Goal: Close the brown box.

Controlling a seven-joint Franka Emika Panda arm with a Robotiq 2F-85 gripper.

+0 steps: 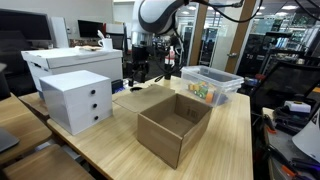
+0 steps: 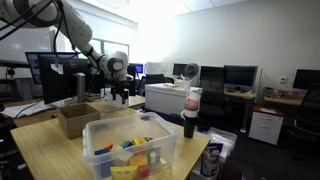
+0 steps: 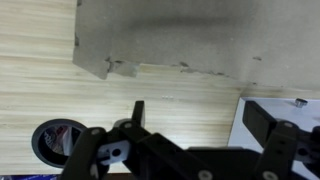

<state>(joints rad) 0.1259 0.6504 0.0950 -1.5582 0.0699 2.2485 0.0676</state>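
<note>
The brown box (image 1: 176, 127) stands open in the middle of the wooden table, with its large flap (image 1: 141, 98) lying flat outward toward the arm. It also shows in an exterior view (image 2: 73, 119). My gripper (image 1: 150, 72) hangs above the table just beyond the flap's far edge, as also seen from the side (image 2: 122, 96). In the wrist view the gripper (image 3: 200, 112) is open and empty over bare wood, with the flap's grey-brown cardboard (image 3: 170, 35) at the top of the picture.
A white three-drawer box (image 1: 78, 100) stands beside the brown box. A clear plastic bin (image 1: 211, 84) with colourful items sits on the other side (image 2: 130, 150). A black-rimmed cable hole in the table and a white edge (image 3: 238, 130) lie near the gripper. A bottle (image 2: 190, 110) stands by the bin.
</note>
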